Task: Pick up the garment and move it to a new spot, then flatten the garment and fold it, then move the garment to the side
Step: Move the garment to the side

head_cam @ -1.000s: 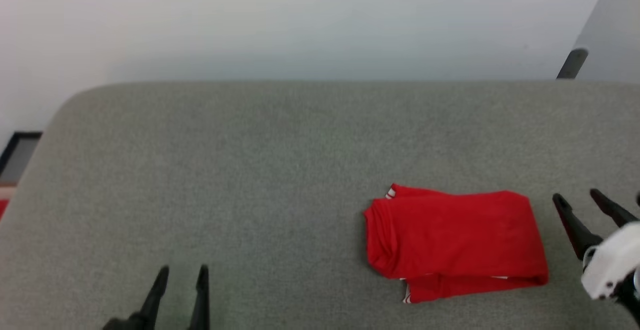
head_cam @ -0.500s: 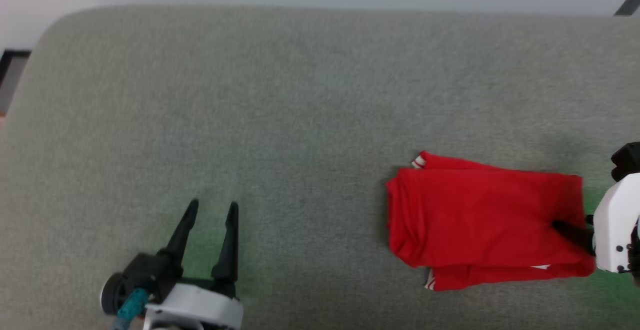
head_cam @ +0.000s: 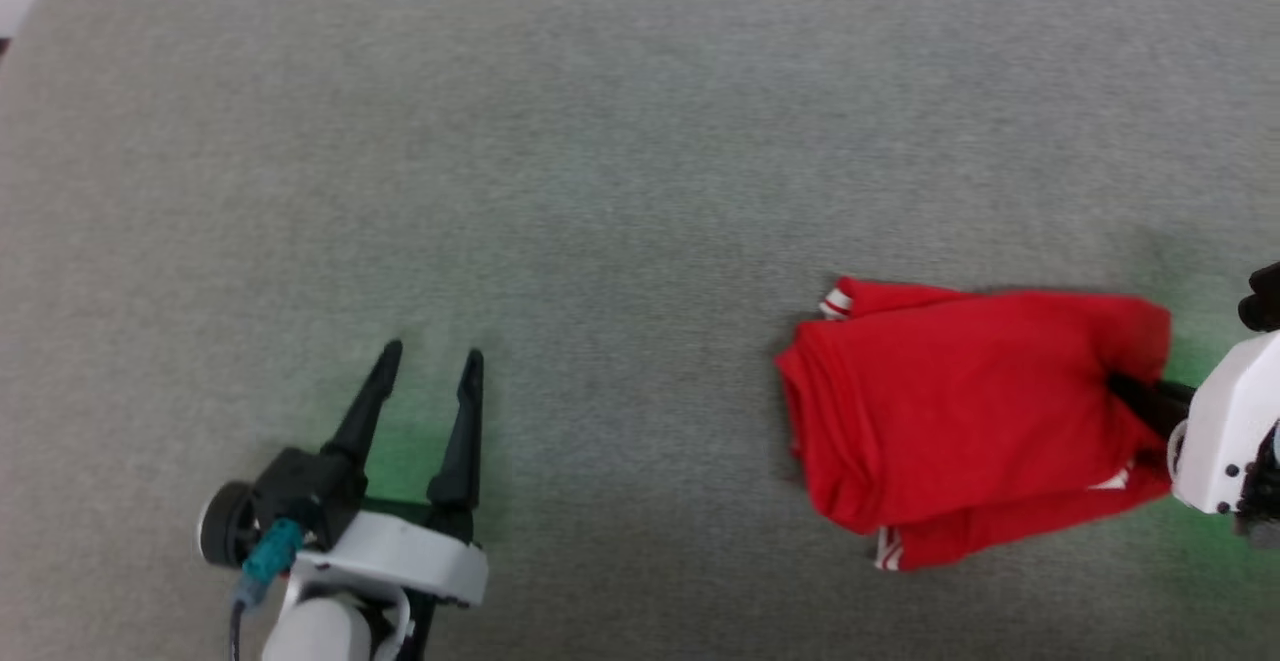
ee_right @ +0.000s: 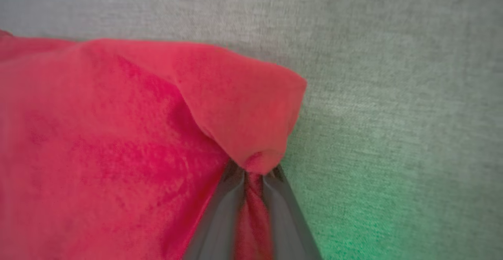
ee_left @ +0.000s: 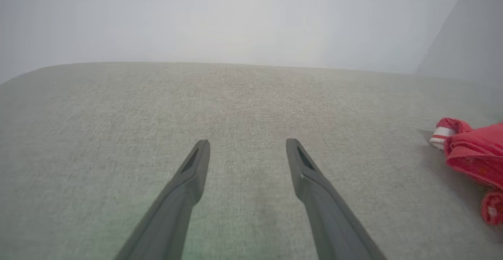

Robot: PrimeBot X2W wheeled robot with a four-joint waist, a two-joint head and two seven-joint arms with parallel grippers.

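Observation:
The garment is a folded red bundle on the grey padded surface, right of centre, with a bit of white-and-red striped trim at its far-left corner and another at its near edge. Its lettering is hidden. My right gripper is shut on the bundle's right edge; in the right wrist view red cloth is pinched between the two fingers and bunches over their tips. My left gripper stands open at the lower left, nothing between its fingers, well apart from the garment.
The grey padded surface spreads wide around the bundle, with its rounded far-left corner at the top left. A pale wall rises behind its far edge.
The camera has tilted down, so the whole picture shifted. My right gripper went from open beside the garment to shut on its right edge, and that edge has puckered and lifted.

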